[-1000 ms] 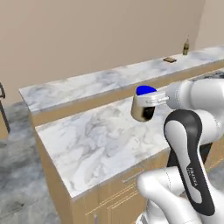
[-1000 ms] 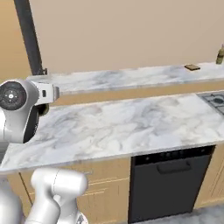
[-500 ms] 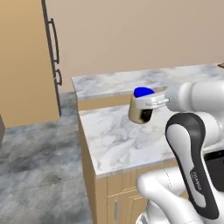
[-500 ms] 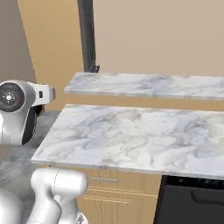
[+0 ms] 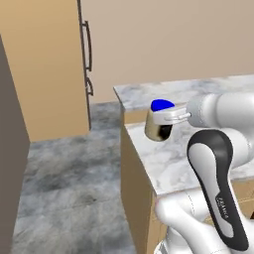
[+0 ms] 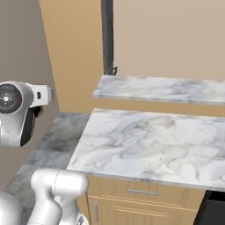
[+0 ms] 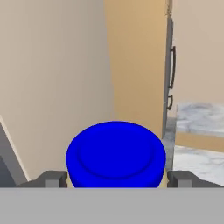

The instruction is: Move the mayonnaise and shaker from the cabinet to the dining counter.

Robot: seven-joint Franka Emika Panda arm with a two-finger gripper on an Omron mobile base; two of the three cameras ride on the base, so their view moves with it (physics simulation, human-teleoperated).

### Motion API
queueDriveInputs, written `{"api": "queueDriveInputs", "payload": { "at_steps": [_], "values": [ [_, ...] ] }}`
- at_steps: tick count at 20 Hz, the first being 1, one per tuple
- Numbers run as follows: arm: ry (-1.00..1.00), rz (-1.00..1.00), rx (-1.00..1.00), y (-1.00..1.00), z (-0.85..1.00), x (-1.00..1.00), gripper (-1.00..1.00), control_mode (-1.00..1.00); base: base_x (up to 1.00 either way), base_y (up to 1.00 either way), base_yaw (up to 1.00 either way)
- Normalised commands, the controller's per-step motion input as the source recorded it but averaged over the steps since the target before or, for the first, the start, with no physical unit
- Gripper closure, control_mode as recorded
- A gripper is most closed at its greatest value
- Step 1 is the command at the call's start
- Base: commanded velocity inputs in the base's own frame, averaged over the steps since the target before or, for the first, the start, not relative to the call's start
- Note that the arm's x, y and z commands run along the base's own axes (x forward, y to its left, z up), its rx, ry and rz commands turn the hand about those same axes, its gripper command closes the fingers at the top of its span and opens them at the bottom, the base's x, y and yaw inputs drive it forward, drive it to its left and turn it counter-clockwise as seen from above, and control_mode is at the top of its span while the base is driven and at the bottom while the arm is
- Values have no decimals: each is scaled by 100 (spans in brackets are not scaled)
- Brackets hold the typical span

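Carry leg of the first item. The mayonnaise [image 5: 159,125], blue lid up, sits clamped in the gripper [image 5: 163,119], held in the air in front of the left end of a marble-topped counter [image 5: 171,158]. In the hand view the blue lid [image 7: 116,154] lies between the two dark finger tips [image 7: 51,178], one showing at each side, so the wide-set jaws are closed on the jar and not standing free.

A tall wooden cabinet [image 5: 47,69] with bar handles stands across the grey floor [image 5: 69,188], well apart from the arm.

Judgement: the jar is out of storage and in transit; setting down is not yet done. The next move calls for bringing it over the dining counter, lowering it upright onto bare marble, then opening the jaws.

Poorly seen:
- No shaker can be made out.
- Whether this two-level marble top is the dining counter is uncertain; probably not, as an earlier view shows a cooktop set in it.
- The jar's body is cut off in the hand view; its label is a dark patch in the left base view.
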Motion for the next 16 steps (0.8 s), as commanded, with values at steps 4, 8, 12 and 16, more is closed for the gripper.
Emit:
{"api": "queueDriveInputs", "payload": {
  "at_steps": [4, 8, 12, 16],
  "values": [
    [0, 0, 0, 0, 0, 0, 100, 100, 37, 77, 4],
    [0, 0, 0, 0, 0, 0, 100, 100, 36, 82, 2],
    [0, 0, 0, 0, 0, 0, 100, 100, 39, 82, 0],
    [0, 0, 0, 0, 0, 0, 100, 100, 57, 69, -2]
  ]
}}
